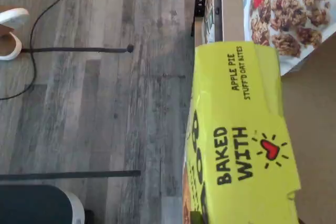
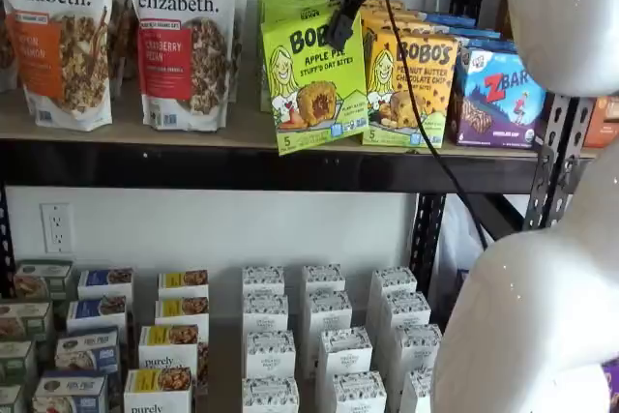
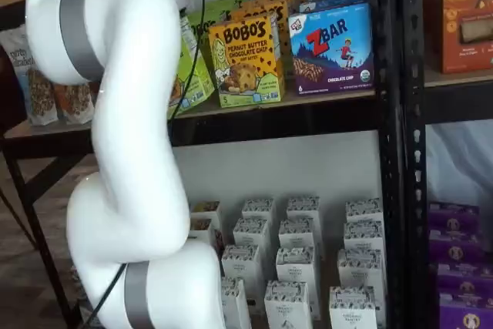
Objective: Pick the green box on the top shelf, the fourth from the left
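Observation:
The lime-green Bobo's Apple Pie box [image 2: 314,84] stands at the front edge of the top shelf [image 2: 145,132], tilted, with its lower edge over the black front beam. My gripper [image 2: 338,34] comes down from above, and a black finger lies against the box's top front edge, closed on it. The wrist view shows the box's top flap [image 1: 241,145] close up, reading "BAKED WITH". In a shelf view the box [image 3: 192,75] is partly hidden behind my white arm, and the fingers are hidden there.
More green boxes stand behind it. A yellow-orange Bobo's box [image 2: 406,84] is close on its right, then a blue ZBar box [image 2: 498,94]. Purely Elizabeth granola bags [image 2: 184,36] stand to its left. White boxes [image 2: 319,336] fill the lower shelf. My arm [image 2: 542,287] blocks the right foreground.

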`<state>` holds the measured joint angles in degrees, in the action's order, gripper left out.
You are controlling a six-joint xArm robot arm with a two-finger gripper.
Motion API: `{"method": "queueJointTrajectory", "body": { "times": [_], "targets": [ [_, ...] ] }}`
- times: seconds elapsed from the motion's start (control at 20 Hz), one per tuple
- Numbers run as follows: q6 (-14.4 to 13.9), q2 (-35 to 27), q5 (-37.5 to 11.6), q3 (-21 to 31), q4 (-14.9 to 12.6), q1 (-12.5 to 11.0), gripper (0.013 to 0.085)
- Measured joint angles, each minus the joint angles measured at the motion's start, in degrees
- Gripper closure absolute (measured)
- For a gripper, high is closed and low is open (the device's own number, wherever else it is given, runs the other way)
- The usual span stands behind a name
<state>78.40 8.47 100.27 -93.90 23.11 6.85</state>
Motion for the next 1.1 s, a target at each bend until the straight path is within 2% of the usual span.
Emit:
{"method": "queueJointTrajectory", "body": {
  "times": [0.85, 1.1],
  "targets": [
    [-0.72, 2.24, 4.46, -0.72, 1.27, -0.72, 0.085],
    [-0.61, 4.17, 5.31, 0.55, 0.91, -1.06, 0.085]
  ]
}}
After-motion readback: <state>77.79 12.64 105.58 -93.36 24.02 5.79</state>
